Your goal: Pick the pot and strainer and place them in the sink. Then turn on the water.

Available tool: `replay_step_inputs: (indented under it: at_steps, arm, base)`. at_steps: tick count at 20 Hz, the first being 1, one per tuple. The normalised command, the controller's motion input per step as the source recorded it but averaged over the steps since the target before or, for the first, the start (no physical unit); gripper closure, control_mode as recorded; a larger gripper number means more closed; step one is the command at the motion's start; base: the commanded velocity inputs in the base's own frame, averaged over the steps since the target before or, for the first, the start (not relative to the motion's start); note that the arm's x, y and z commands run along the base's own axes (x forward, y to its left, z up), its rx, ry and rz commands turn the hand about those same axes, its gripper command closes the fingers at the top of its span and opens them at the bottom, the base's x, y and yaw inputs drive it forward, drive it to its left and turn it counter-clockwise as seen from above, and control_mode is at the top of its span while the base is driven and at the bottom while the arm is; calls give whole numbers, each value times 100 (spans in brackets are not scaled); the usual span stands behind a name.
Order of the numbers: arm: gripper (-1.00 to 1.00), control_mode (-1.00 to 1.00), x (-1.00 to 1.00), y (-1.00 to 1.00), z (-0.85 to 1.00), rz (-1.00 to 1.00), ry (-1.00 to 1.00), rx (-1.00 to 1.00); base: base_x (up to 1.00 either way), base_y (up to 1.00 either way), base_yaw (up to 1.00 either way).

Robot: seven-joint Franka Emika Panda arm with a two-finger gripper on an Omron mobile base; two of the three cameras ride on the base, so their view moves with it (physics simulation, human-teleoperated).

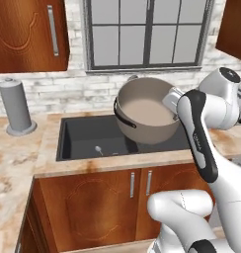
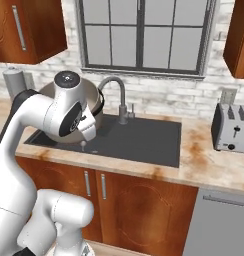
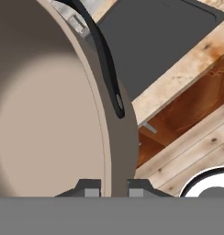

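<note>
Pot in transit, held tilted above sink.
Pincer clamped on pot's rim wall, one tip inside, one outside; black handle just beside the grip. Pot hangs clear of the basin, over its right part in the left base view. Small strainer appears to lie already on basin floor, judging by the round head. Step in hand: placing pot. Next: lower into basin, level it, release, then reach tap; no water seen running.
</note>
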Motion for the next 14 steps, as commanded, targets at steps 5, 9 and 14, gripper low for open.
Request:
replay_step_inputs:
  at_steps: [5, 9, 14]
  arm:
    - [100, 100, 0, 0, 0, 0, 0, 0]
    - [100, 100, 0, 0, 0, 0, 0, 0]
    - [100, 100, 0, 0, 0, 0, 0, 0]
  base:
    - [17, 3, 5]
    - [26, 3, 5]
    - [37, 3, 5]
